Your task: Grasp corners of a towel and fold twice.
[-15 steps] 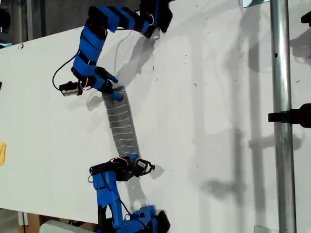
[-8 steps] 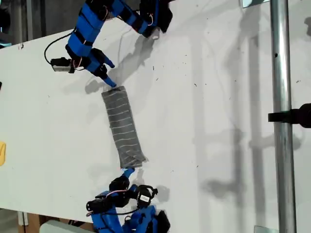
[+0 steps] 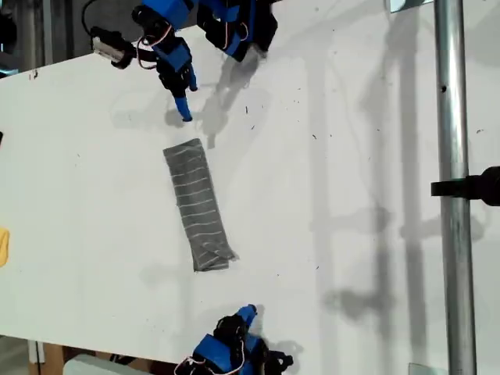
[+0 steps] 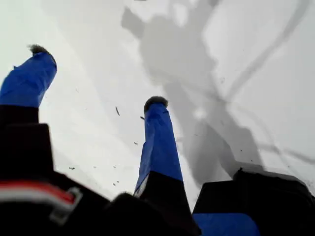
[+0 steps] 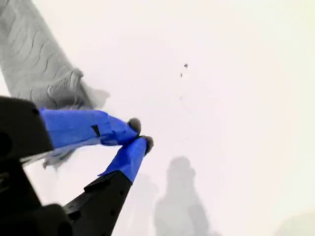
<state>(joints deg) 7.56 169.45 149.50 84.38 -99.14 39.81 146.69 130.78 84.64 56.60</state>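
On the white counter [image 3: 351, 195], about midway between the 2 arms, the towel [image 3: 197, 205] lies folded into a narrow grey strip with fine white stripes. In the exterior view the strip runs lengthwise from the counter's upper edge toward its lower edge, slanting slightly to that view's right. Its upper end is flat and square-cut; its lower end is rumpled and slightly lifted. No end effector touches it.

My first gripper [image 3: 189, 101] hangs near the counter's edge at the exterior view's top, tips pointing down toward the towel's upper end with bare counter between them. In the first wrist view this end effector [image 4: 96, 76] has its 2 blue fingers spread wide, with nothing between them, above bare counter crossed by arm shadows.

My second gripper [image 3: 248, 312] sits at the counter's edge at the exterior view's bottom, clear of the towel's lower end. In the second wrist view this end effector [image 5: 140, 134] has its 2 fingertips pressed together on nothing. The rumpled end of the towel [image 5: 34, 64] lies just beside it, apart from the tips.

A small yellow object [image 3: 3, 246] shows at the exterior view's left edge, well apart from the towel. A metal pole [image 3: 451, 187] crosses the exterior view's right side from top to bottom
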